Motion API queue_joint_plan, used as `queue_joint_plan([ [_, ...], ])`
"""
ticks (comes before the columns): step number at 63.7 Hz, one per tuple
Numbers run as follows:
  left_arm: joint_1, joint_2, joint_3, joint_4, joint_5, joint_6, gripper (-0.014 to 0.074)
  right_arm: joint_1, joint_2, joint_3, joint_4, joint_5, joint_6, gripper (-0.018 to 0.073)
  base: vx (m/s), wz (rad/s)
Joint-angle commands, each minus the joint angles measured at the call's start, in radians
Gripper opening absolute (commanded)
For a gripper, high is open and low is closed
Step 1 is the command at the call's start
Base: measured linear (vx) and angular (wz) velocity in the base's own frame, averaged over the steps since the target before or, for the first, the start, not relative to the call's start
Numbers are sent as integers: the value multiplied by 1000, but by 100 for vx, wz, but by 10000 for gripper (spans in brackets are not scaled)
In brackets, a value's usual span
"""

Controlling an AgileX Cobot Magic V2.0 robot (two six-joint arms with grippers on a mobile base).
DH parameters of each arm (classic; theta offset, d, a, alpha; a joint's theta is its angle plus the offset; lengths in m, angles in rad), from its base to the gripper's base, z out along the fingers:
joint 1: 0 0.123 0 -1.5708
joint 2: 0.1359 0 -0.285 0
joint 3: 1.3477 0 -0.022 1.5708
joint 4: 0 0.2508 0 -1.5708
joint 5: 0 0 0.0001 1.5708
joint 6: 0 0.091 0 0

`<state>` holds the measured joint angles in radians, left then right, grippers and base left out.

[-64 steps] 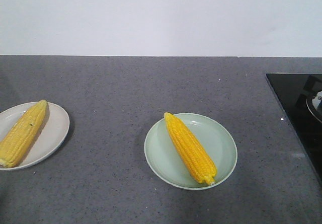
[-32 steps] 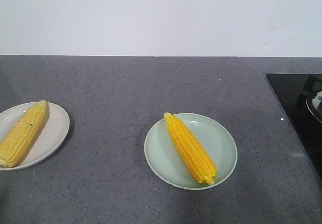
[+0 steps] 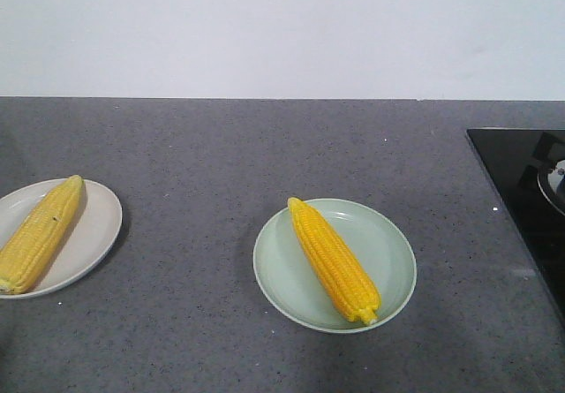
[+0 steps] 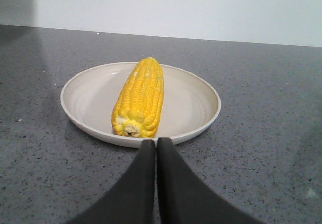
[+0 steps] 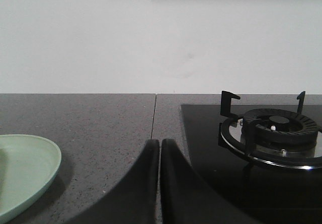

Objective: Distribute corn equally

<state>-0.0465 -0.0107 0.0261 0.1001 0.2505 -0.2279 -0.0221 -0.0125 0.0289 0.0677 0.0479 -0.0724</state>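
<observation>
1. Closest thing in the left wrist view is the left gripper (image 4: 156,142): two dark fingers pressed together with only a hairline seam between them, nothing held. It sits low over the grey countertop (image 4: 261,133), level and aimed straight ahead.

2. Just past its tips is the beige plate (image 4: 196,90). The near rim is right beside the fingertips, but I can't tell if they touch it.

3. On that plate lies the pale yellow cob (image 4: 140,97), flat, cut end toward the gripper and narrow tip pointing away, roughly down the middle of the plate.

4. The right gripper (image 5: 160,143) is the same story: fingers closed against each other, empty, held low and level over the counter, pointing toward the back wall (image 5: 161,38).

5. To its left, the edge of the green plate (image 5: 48,158) pokes into the frame. To its right is the black cooktop (image 5: 201,133) with a gas burner (image 5: 274,131) and pan supports.

6. From the front camera neither arm shows. The green plate (image 3: 388,256) sits near the middle of the counter with a deep yellow cob (image 3: 333,259) lying diagonally across it, tip toward the far left and butt at the near right rim.

7. Well off to the left, the beige plate (image 3: 93,225) is cut by the frame edge, its pale cob (image 3: 38,232) lying diagonally.

8. So that's one cob per plate, two visible in total.
</observation>
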Motion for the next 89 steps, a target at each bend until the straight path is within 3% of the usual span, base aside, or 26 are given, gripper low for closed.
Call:
queue_joint_plan([
  [1,-1,-17,15,0,-82,1,-6,0,-1,7,-8,-73,1,-6,0,0],
  [31,-1,-17,7,2,-256,2,-6,0,-1,7,-8,-73,1,-6,0,0],
  [89,-1,-17,7,1,-259,1,-6,0,-1,7,-8,-72,1,-6,0,0],
])
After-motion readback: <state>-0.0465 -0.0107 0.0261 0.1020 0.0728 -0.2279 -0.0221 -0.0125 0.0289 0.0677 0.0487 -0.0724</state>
